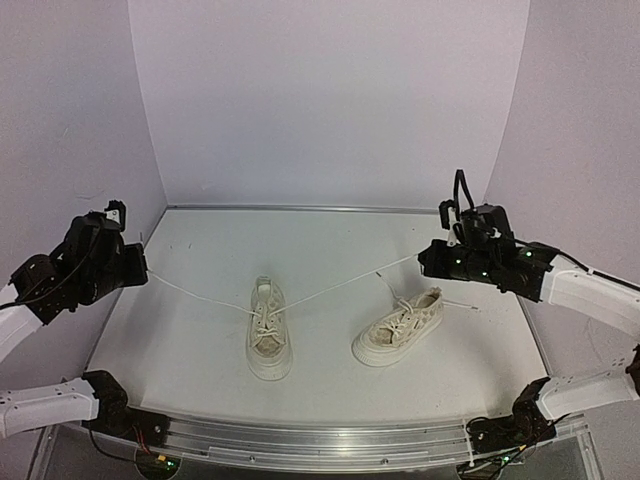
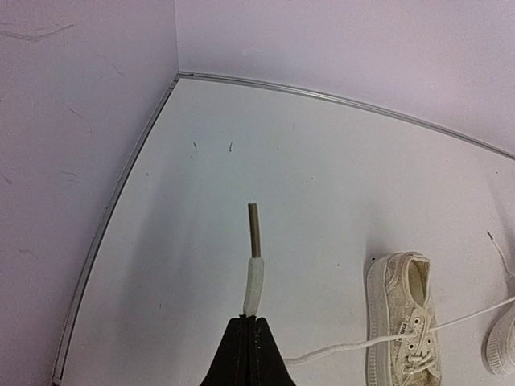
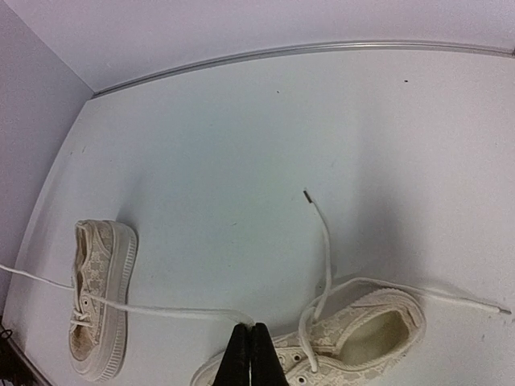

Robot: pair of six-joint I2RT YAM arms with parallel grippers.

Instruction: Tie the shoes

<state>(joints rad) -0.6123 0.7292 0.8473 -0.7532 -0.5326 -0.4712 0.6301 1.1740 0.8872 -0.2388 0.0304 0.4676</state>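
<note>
The white table [image 1: 200, 240] carries the pair of small cream canvas sneakers with thick pale soles; the left sneaker [image 1: 269, 340] stands upright near the middle, the right sneaker [image 1: 400, 328] angled just beside it. The left sneaker's thin white lace ends [image 1: 195, 293] run taut outward; the left gripper [image 2: 251, 326] has its jaws pressed onto one end below its tan tip [image 2: 253, 229], the right gripper [image 3: 249, 334] pinches the other; pulling evenly and low should, I judge, snug the lacing without dragging the shoe.
</note>
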